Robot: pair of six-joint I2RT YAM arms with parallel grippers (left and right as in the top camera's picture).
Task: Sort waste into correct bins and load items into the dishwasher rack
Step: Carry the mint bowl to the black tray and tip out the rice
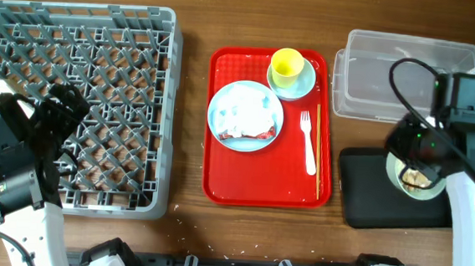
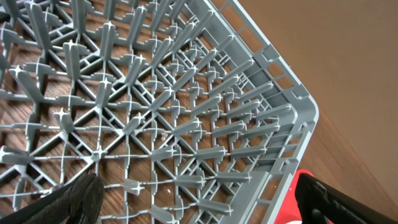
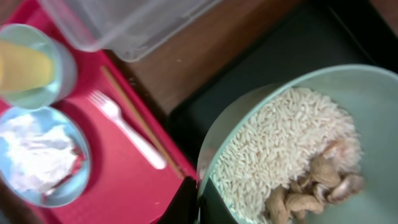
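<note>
My right gripper (image 3: 198,202) is shut on the rim of the pale green bowl (image 3: 373,93) and holds it over the black tray (image 1: 375,205). The bowl holds whitish rice (image 3: 286,143) and brown food pieces. On the red tray (image 1: 259,181) sit a light blue plate (image 1: 215,115) with crumpled napkins (image 1: 247,108) and a red wrapper (image 1: 258,134), a yellow cup (image 1: 287,63) on a small dish (image 1: 305,86), a white fork (image 1: 307,142) and chopsticks (image 1: 317,151). My left gripper (image 2: 199,205) is open and empty above the grey rack (image 1: 125,58).
The clear tub (image 1: 392,77) stands at the back right, behind the black tray and beside the red tray. The rack fills the left side of the table. Cables run from the right arm over the tub's near edge.
</note>
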